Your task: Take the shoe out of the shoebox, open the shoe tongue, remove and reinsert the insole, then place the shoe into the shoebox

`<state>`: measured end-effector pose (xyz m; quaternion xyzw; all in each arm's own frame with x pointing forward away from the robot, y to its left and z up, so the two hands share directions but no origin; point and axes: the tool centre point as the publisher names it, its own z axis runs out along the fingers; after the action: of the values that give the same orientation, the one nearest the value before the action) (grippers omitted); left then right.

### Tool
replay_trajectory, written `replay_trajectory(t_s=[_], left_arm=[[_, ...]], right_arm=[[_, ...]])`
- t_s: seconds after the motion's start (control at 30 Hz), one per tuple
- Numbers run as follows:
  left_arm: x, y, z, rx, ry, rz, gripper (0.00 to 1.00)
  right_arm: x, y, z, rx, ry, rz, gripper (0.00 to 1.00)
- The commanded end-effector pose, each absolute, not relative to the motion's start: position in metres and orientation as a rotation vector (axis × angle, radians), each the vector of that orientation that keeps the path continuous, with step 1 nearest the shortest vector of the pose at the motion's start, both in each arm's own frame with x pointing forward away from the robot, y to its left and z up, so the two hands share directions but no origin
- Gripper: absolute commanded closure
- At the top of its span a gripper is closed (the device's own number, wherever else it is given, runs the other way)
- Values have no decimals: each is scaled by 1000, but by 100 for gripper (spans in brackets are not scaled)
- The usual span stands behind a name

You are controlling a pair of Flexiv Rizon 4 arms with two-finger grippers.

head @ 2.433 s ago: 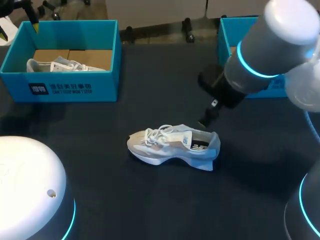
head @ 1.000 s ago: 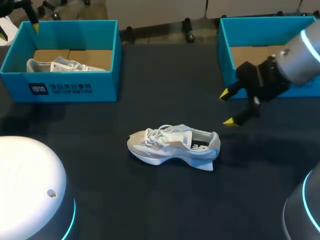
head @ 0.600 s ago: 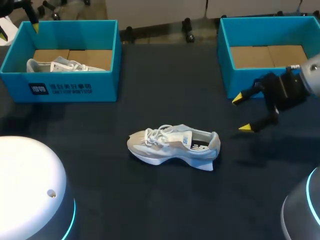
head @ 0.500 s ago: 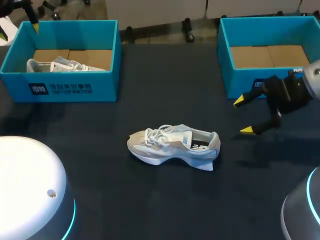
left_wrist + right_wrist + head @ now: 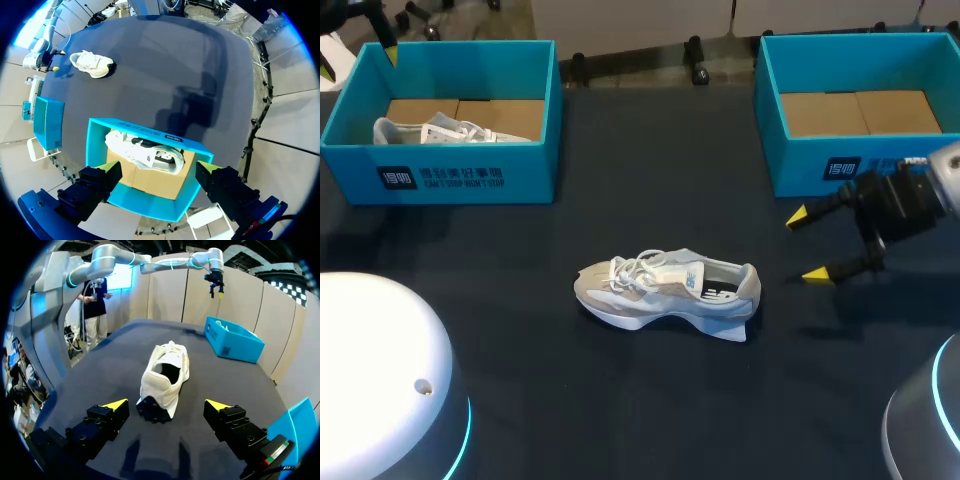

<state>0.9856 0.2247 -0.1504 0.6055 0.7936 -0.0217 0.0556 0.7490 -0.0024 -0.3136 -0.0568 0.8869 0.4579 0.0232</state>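
Since the earlier frames my right arm has pulled back from above the heel toward the right side, so the right claw (image 5: pixel 806 244) now hangs low just in front of the right shoebox (image 5: pixel 800 170), apart from the shoe (image 5: pixel 667 293), which has not shifted. Its two fingers stand wide apart and hold nothing; in the right wrist view the right claw (image 5: pixel 166 404) faces the heel of the shoe (image 5: pixel 165 377) with open desk (image 5: pixel 100 390) between them. The left claw (image 5: pixel 156 169) hovers high over the left shoebox (image 5: pixel 95 150), its fingers likewise spread and empty, above a second shoe (image 5: pixel 145 152) lying inside. The shoe of the task stands upright on its sole near the middle of the desk (image 5: pixel 650 400), between the two boxes and nearer than both. Its long axis runs left to right, with the toe left and a little farther back and the heel right, toward the right claw, and its opening faces up. The main risk, as I judge it, is that a finger meeting the heel head-on shoves the light shoe leftward or tips it onto its side rather than catching the tongue or collar. A swing back could also clip the right shoebox's near wall and nudge it.
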Motion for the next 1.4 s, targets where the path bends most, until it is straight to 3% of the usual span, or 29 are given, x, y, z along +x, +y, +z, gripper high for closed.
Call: replay_trajectory(t_s=[0.03, 0.73, 1.4], left_arm=[[984, 224, -150, 1837, 2409, -61, 0], [984, 224, -150, 1837, 2409, -61, 0], [984, 224, -150, 1837, 2409, -61, 0]], right_arm=[[751, -1, -313, -178, 2751, 1413, 0], [755, -17, -323, -8, 2663, 1378, 0], [746, -50, -372, -3, 2611, 1429, 0]])
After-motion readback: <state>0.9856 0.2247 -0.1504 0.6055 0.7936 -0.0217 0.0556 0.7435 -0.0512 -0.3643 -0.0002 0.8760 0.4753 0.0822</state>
